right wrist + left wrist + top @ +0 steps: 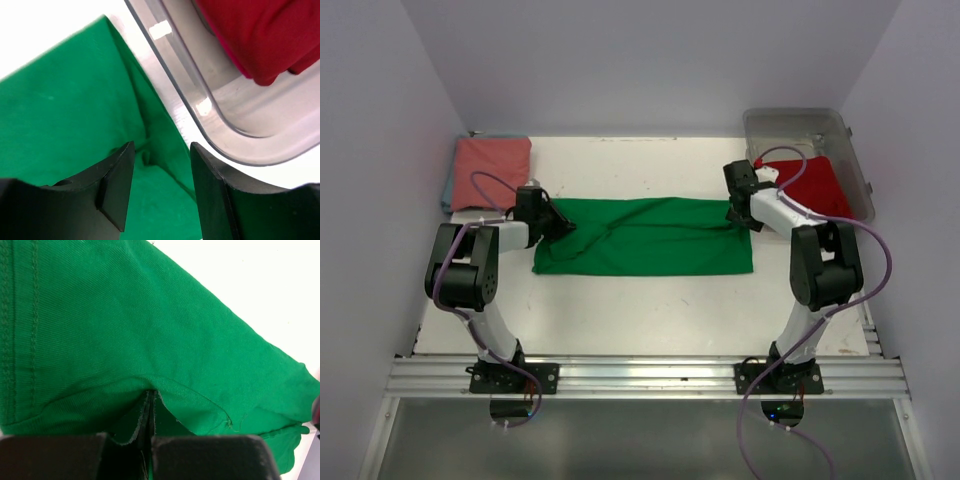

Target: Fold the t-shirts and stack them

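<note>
On the white table (650, 300), between the two arms, the green t-shirt (645, 235) lies as a long flat band, already doubled lengthwise by the look of it. At its left end the left gripper (560, 225) has its jaws pressed together on a pinch of the green cloth; the wrist view shows fabric caught right in the seam between the fingers. At the far right corner of the band the right gripper (738, 212) stands with jaws spread. A ridge of green cloth lies in the gap below them, not yet nipped. Just beside that corner is the clear bin (795, 120) holding the red t-shirt (815, 185), and a folded salmon-pink t-shirt (490, 172) sits in the far left corner.

I judge the step in hand to be the green shirt's fold: one end is secured, the other is not. The next move, I'd say, calls for the right jaws to come down and close on that corner, taking both layers and keeping clear of the bin's rim. The two arms could then lift and bring the ends together evenly.
</note>
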